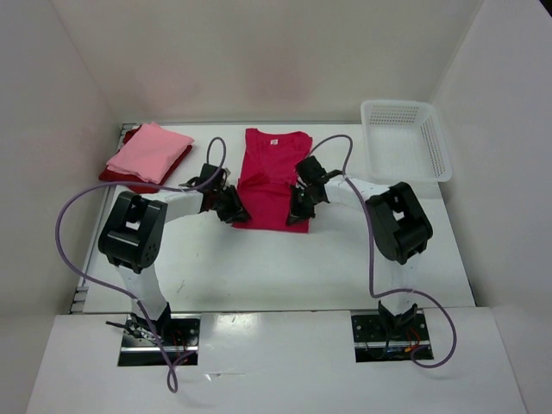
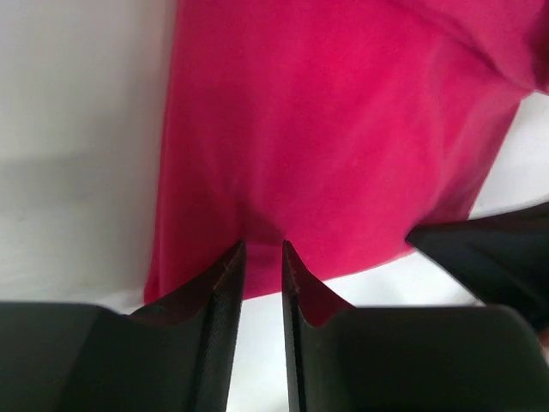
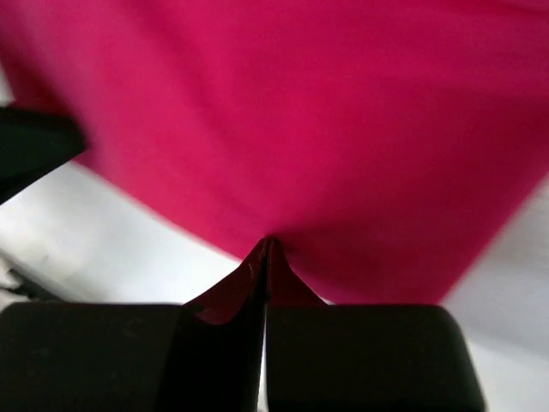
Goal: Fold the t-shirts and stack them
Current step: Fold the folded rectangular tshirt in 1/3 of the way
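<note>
The crimson-magenta t-shirt (image 1: 272, 172) lies at the table's middle, folded into a long narrow strip with the collar far. My left gripper (image 1: 235, 210) is at its near left corner. In the left wrist view the jaws stand a narrow gap apart over the hem (image 2: 257, 275), with table showing between them. My right gripper (image 1: 298, 207) is at the near right corner, shut on the shirt's hem (image 3: 268, 245), and the cloth puckers at the tips. The light pink t-shirt (image 1: 148, 151) lies folded on the dark red t-shirt (image 1: 112, 172) at the far left.
A white mesh basket (image 1: 405, 138) stands at the far right corner. White walls enclose the table on the left, back and right. Purple cables loop from both arms over the near table.
</note>
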Robot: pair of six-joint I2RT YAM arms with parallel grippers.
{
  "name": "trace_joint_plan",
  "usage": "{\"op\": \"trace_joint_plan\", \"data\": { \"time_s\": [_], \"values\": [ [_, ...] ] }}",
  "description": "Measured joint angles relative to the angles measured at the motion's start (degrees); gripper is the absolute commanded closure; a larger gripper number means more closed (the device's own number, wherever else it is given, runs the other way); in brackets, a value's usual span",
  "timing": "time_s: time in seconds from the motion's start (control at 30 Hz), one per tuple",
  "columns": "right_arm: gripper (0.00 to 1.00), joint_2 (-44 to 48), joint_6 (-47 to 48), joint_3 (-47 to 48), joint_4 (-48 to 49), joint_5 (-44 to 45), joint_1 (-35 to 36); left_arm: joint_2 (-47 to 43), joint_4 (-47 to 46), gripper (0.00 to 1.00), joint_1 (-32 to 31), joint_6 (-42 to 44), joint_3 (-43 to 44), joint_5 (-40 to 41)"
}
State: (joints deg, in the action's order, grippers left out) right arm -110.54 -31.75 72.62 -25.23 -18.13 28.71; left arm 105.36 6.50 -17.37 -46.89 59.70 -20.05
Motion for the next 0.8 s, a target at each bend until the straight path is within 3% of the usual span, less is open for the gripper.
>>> {"op": "trace_joint_plan", "data": {
  "time_s": [0.33, 0.53, 0.67, 0.8],
  "values": [
    [1.00, 4.7, -3.4, -11.9, 6.2, 0.1, -0.9, -7.8, -5.7, 0.70, 0.3, -1.9, -14.0, -2.1],
    [1.00, 10.5, -4.9, -19.1, 6.5, -1.0, 0.7, -18.4, 1.2, 0.68, 0.1, -2.6, -22.3, -1.9],
    [0.95, 13.8, -4.4, -20.0, 0.1, 0.3, 1.0, -24.3, 9.6, 0.66, 0.1, -1.2, -22.5, 1.1],
    [0.95, 13.9, -3.6, -14.4, -4.3, 0.3, 1.0, -25.6, 12.9, 0.66, 0.1, -0.9, -17.5, 1.5]
  ]
}}
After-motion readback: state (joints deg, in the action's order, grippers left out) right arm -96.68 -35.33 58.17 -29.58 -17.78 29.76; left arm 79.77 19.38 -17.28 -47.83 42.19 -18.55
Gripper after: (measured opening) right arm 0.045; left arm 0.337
